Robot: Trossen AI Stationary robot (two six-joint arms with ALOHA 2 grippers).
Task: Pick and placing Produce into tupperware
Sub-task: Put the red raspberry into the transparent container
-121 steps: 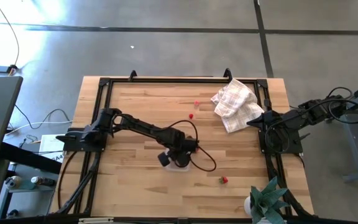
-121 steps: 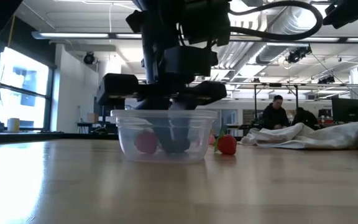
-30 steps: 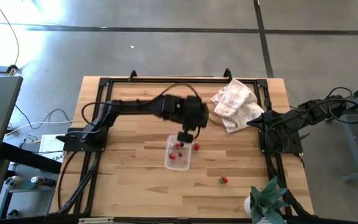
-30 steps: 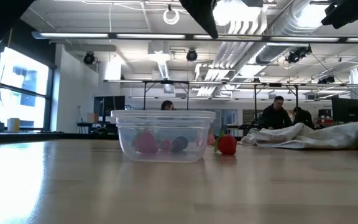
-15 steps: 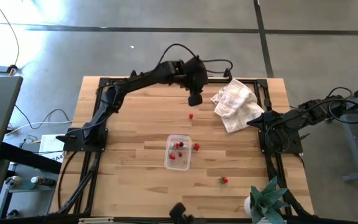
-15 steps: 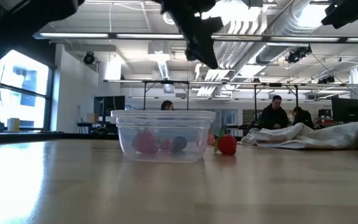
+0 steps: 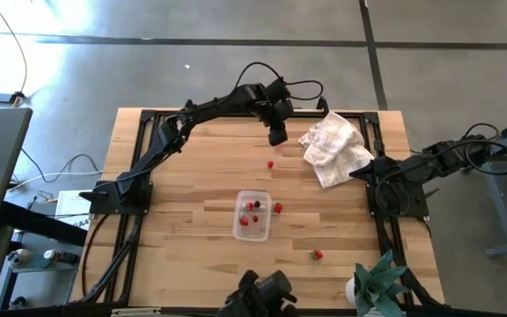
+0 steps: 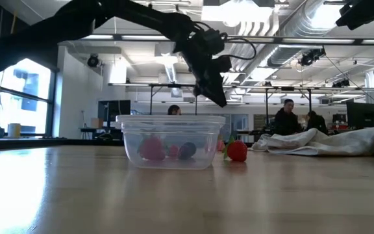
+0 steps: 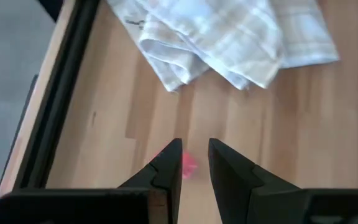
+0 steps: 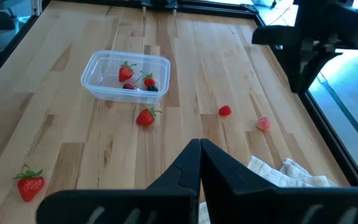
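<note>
- High view: left gripper [image 7: 277, 134] hovers by the cloth [image 7: 334, 147], tupperware [image 7: 253, 215] well in front.
- Left wrist view: parted, empty fingers [image 9: 164, 174] frame a pale berry [image 9: 188, 165] directly below.
- Right wrist view: right gripper [image 10: 199, 152] clenched, idle, farther off.

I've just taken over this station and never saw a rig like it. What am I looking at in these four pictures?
Two dark robot arms work at a wooden table. One camera looks straight down, one sits at table height, and one rides on each wrist. The left gripper hangs open and empty above a pink berry near the checked cloth. The right gripper waits shut at the table's right edge. The clear tupperware holds several berries. Other strawberries lie loose: one beside it, one nearer the front.
</note>
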